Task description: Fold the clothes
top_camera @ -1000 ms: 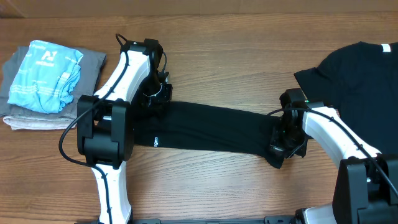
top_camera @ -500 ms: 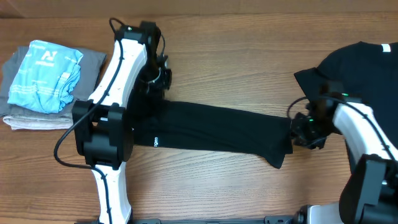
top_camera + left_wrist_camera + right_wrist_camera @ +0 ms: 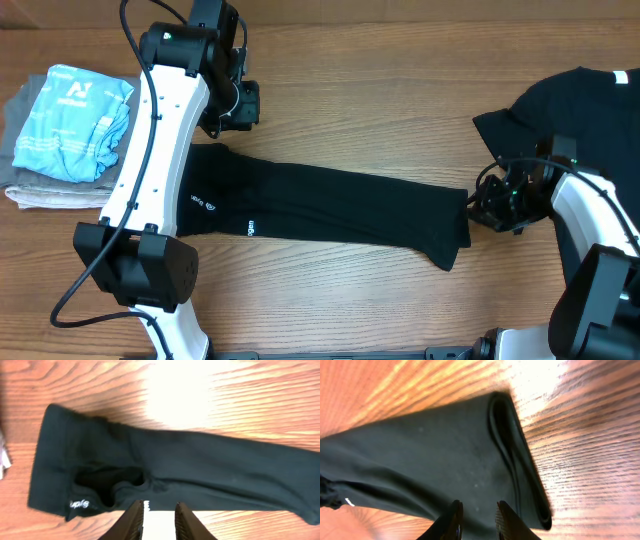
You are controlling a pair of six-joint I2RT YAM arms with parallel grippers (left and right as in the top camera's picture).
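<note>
- A black T-shirt (image 3: 340,205) of soft matte fabric lies in the middle of the wooden worktop (image 3: 380,110). It is folded into one long narrow band that runs from left to right.
- Its left end is squared, with small white printed text near the hem. Its right end shows rounded, stacked layers.
- The left fingers (image 3: 131,521) hang above the far side of the band's left end. They stand narrowly apart and hold nothing.
- The right fingers (image 3: 449,521) are just at the band's right end, also with a narrow gap and holding nothing.
- A second black T-shirt (image 3: 585,130) lies loosely spread at the far right.
- At the left, a folded light-blue garment (image 3: 70,125) rests on a folded grey garment (image 3: 150,100).
</note>
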